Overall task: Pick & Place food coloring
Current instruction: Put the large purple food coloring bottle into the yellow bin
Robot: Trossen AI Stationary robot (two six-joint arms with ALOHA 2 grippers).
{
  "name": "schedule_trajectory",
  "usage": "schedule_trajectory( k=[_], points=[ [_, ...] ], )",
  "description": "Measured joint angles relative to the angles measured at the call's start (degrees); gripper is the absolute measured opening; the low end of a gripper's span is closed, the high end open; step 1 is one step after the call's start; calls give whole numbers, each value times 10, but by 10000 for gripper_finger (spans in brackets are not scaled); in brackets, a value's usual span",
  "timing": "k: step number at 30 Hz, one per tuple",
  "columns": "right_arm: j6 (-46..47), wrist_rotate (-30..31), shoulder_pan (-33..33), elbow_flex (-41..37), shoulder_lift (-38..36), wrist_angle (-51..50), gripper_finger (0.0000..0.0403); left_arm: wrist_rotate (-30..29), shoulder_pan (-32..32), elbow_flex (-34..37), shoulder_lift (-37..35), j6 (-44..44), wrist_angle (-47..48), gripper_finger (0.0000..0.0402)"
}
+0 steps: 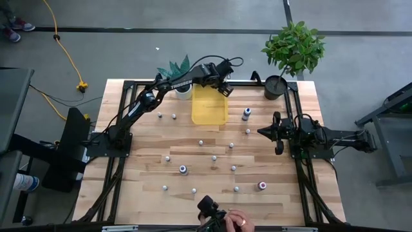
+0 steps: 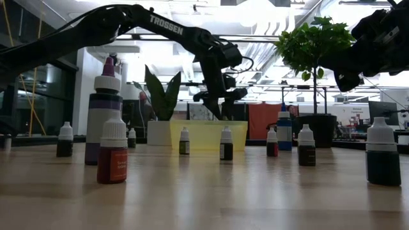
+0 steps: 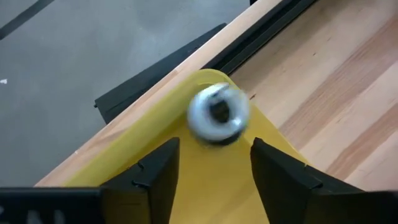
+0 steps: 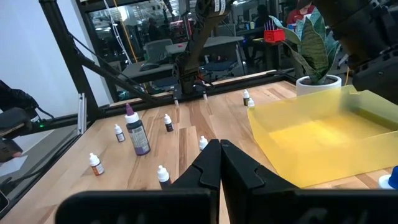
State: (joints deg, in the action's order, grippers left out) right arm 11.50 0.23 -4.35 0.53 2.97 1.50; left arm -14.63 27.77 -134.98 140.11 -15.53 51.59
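the left gripper (image 3: 211,165) has its fingers open over the yellow tray (image 1: 210,104), and a small food coloring bottle (image 3: 217,114) sits blurred just past them, loose and likely dropping in. the bottles look light, hard and smooth, so the white cap or neck is the best place to hold. the right gripper (image 4: 221,163) waits with fingers closed, while other bottles (image 1: 183,169) dot the table (image 1: 309,193).

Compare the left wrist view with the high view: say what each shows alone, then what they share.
Left wrist view only: a blurred white-capped bottle, seen cap-on, apart from the left pincer's open fingers, over a corner of the yellow tray.

High view only: many small bottles scattered on the table, the right pincer waiting right of the tray, two potted plants, and a person's hand at the near edge.

Both: the yellow tray, the wooden table, the left pincer over the tray's far end.
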Motion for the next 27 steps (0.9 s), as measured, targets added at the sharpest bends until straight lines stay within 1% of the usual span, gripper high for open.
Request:
schedule_trajectory(
  k=[6,10,18,23,27],
  points=[
    [0,0,0,0,0,0,0,0,0,1,-3,19,1,200],
    [0,0,0,0,0,0,0,-10,0,1,-24,38,4,200],
    [0,0,0,0,0,0,0,-16,-7,1,-98,93,26,201],
    [0,0,0,0,0,0,0,-1,-38,0,-150,170,32,201],
    [0,0,0,0,0,0,0,18,-65,0,-192,214,60,201]
  ],
)
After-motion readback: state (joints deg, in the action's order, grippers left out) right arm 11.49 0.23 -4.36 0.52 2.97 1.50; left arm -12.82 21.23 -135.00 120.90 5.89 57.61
